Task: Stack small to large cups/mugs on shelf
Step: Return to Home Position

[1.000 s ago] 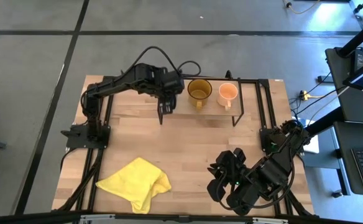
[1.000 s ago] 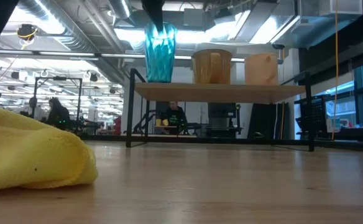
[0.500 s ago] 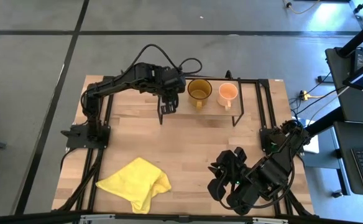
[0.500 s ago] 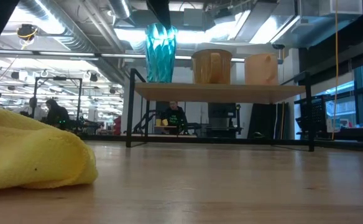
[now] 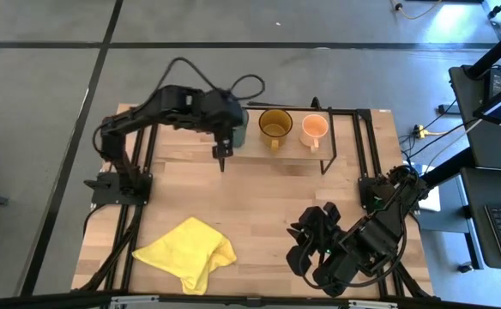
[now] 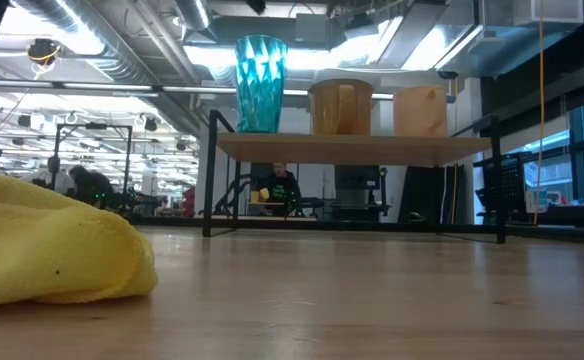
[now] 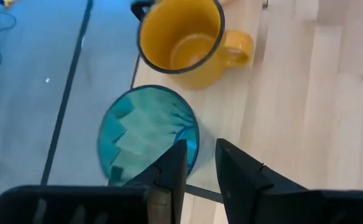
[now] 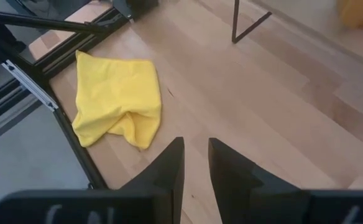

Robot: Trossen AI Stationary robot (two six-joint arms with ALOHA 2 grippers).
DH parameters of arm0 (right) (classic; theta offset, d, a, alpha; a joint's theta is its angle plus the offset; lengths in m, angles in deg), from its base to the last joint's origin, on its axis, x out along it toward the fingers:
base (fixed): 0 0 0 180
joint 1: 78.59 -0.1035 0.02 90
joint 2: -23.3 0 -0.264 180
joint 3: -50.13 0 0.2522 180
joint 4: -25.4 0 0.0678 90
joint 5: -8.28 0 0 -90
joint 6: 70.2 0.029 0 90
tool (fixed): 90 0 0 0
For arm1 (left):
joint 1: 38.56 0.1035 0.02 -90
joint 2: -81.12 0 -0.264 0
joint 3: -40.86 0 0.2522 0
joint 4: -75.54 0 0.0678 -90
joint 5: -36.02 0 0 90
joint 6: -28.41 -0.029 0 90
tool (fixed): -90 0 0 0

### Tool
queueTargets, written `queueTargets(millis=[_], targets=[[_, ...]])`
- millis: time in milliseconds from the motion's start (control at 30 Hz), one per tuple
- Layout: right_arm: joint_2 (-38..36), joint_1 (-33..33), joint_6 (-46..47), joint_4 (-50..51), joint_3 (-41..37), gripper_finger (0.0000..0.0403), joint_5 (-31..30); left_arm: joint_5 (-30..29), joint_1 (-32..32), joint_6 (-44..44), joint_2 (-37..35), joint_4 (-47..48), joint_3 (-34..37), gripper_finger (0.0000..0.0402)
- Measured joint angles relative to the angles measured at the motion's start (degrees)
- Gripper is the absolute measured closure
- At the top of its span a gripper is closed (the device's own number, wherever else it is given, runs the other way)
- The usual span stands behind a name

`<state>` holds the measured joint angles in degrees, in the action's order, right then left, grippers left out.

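Note:
The teal tumbler [image 6: 260, 83] stands upright on its base at the left end of the shelf [image 6: 357, 148]. To its right on the shelf stand the amber mug [image 6: 341, 106] and then the pale-orange mug [image 6: 419, 110]. In the high view they are the tumbler [image 5: 240, 127], amber mug [image 5: 275, 126] and orange mug [image 5: 316, 128]. My left gripper [image 7: 201, 155] hangs above the tumbler's rim [image 7: 147, 134], fingers pointing down with a narrow gap, touching nothing. My right gripper [image 8: 195, 146] hangs part open and empty above the table's near right [image 5: 306, 247].
A crumpled yellow cloth [image 5: 186, 253] lies on the tabletop near the front left. It fills the left foreground of the low view [image 6: 52, 240]. A black metal frame [image 5: 366, 146] runs around the table's sides. Bare wood lies between the shelf and the cloth.
My left gripper has risen straight up: its finger, which was inside the tumbler a second ago, has come out and is clear above the rim. The arm has drawn a little toward the table's left. The tumbler stays upright on the shelf.

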<state>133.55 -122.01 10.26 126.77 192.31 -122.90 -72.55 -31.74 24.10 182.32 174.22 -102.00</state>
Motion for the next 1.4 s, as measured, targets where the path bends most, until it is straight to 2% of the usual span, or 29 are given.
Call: queueTargets(millis=[133,267,400,467,533,700,800,900,1000,1033,1100,1133,1233,1300,1400], targets=[[-0.5,0.0,-0.2,-0.5,0.3,0.0328,-2.2,-0.2,-2.7,2.3,-3.7,-3.3,0.0,0.0323],[-2.7,0.5,-7.5,-1.4,5.9,0.0328,-6.2,0.0,-8.3,4.8,-9.7,-9.8,0.0,0.0323],[-11.6,0.6,-23.3,-16.2,4.2,0.0328,-14.4,0.0,-14.0,9.2,-14.9,-15.7,-0.1,0.0323],[-15.5,0.4,-29.4,-23.2,4.2,0.0328,-15.0,-0.3,-16.9,9.7,-16.7,-17.7,-0.1,0.0323],[-18.3,-0.2,-31.8,-28.0,4.2,0.0328,-12.7,0.0,-19.5,11.0,-18.1,-17.6,0.0,0.0323],[-21.8,-1.4,-39.4,-27.9,4.0,0.0328,-0.2,1.3,-26.3,13.4,-20.0,-17.9,0.0,0.0323],[-23.0,-1.3,-35.9,-28.2,4.0,0.0328,6.6,5.1,-29.2,24.3,-20.2,-17.8,0.0,0.0323],[-22.4,-2.1,-34.1,-28.3,3.9,0.0328,10.9,9.3,-33.4,26.2,-20.3,-17.8,0.0,0.0323],[-21.1,-2.7,-43.6,-28.5,3.0,0.0328,23.2,9.5,-37.4,22.1,-20.2,-17.9,0.0,0.0323],[-20.8,-2.7,-46.7,-30.2,2.7,0.0328,25.1,9.4,-38.0,22.0,-20.2,-18.2,0.0,0.0323],[-21.0,-2.7,-53.6,-37.6,2.4,0.0328,29.7,9.2,-38.8,21.8,-20.4,-19.0,0.0,0.0323],[-21.4,-2.6,-57.5,-41.0,2.3,0.0328,34.0,8.8,-39.4,21.4,-20.4,-19.6,0.3,0.0323],[-21.0,-2.6,-71.7,-51.7,-0.7,0.0328,49.1,6.8,-42.8,17.9,-21.0,-26.4,4.7,0.0323],[-20.6,-2.8,-76.6,-55.9,-5.6,0.0328,56.9,7.1,-45.1,15.0,-21.9,-33.9,11.0,0.0323],[-20.5,-2.3,-76.8,-61.1,-16.2,0.0328,56.6,9.9,-45.6,12.9,-24.1,-47.7,24.2,0.0323]])
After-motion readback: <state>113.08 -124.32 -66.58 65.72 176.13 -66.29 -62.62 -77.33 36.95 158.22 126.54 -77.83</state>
